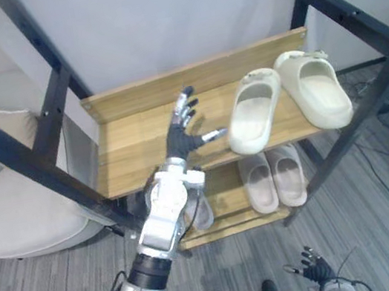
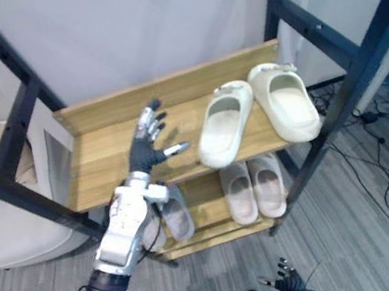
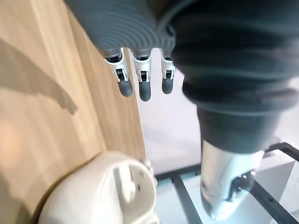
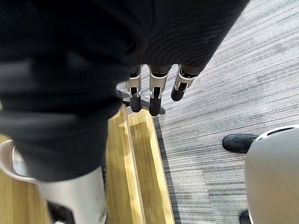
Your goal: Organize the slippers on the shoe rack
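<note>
Left hand (image 1: 182,129), fingers spread and empty, hovers over the top shelf of the shoe rack (image 1: 132,156), beside two cream slippers (image 1: 256,108). Right wrist view: right hand (image 4: 154,93), fingers straight, above the floor (image 4: 224,70).

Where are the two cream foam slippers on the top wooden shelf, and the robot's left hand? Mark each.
Left hand (image 1: 181,137): left eye view, dark back.
Left cream slipper (image 1: 253,114): left eye view, footbed.
Right cream slipper (image 1: 317,90): left eye view, footbed.
</note>
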